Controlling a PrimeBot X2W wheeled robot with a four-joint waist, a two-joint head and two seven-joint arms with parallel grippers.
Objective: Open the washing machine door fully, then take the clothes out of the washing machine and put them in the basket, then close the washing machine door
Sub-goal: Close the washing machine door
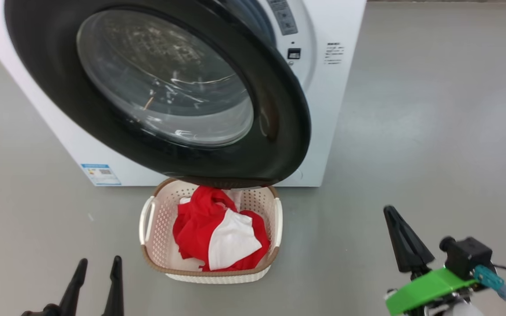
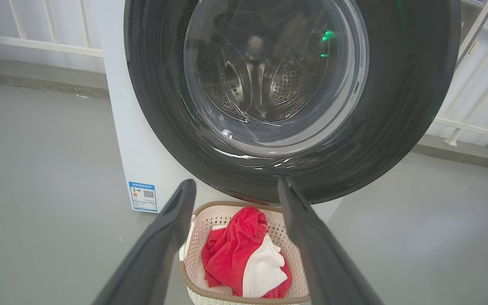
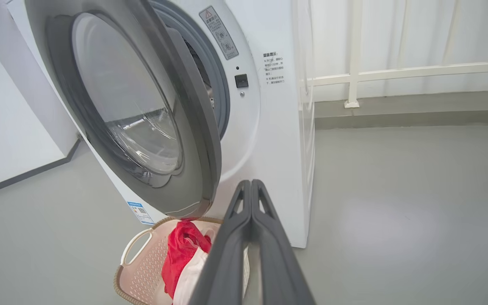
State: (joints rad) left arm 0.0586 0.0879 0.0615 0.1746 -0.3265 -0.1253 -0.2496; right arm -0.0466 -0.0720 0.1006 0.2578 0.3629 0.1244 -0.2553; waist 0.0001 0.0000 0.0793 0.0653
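door (image 1: 279,131) stands ajar, its free edge ahead-left of the clenched empty right hand (image 1: 389,211), nearer than the released left hand (image 1: 99,261).

Your head view: high, tilted down, washing machine door (image 1: 160,83) close, across upper left; basket (image 1: 158,228) at lower centre. Your left wrist view: low, near, facing door square-on, basket at bottom centre. Your right wrist view: further right, door edge-on at upper left. All three share door, basket.
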